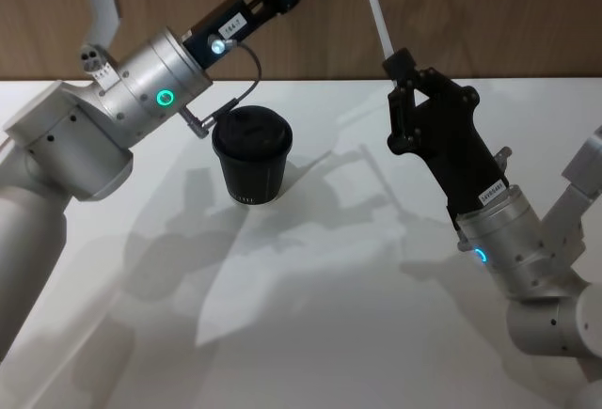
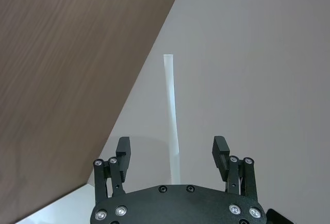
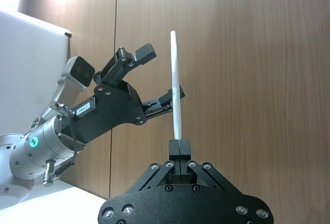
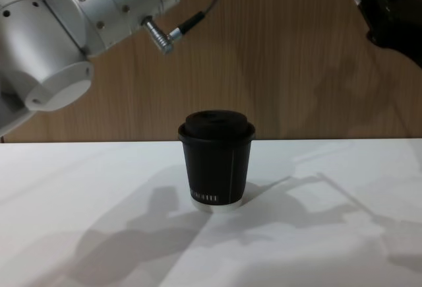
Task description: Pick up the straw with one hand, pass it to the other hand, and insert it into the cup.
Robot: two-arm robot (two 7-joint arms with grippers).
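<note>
Straw (image 1: pixel 375 5) — lower end pinched in clamped right gripper (image 3: pixel 179 145), shaft rising between wide-spread fingers of left gripper (image 2: pixel 172 145) — cup (image 1: pixel 251 160) below left wrist.

1. Table (image 1: pixel 310 334): bare in front of the cup (image 1: pixel 252 160) and to both sides of it; wide low passage.
2. Chest view: open air straight above the lid. Up and to the left, the left arm's silver wrist (image 1: pixel 155 75) and grey cable (image 1: pixel 257 70) crowd the approach.
3. Right gripper (image 1: pixel 400 63), clamped on the straw (image 1: pixel 374 5), stands high to the right of the cup, well apart.
4. Left gripper (image 2: pixel 172 149), jaws spread, straddles the straw; clear gap on either side.
5. Wooden wall (image 1: pixel 470 14) closes the far edge.
</note>
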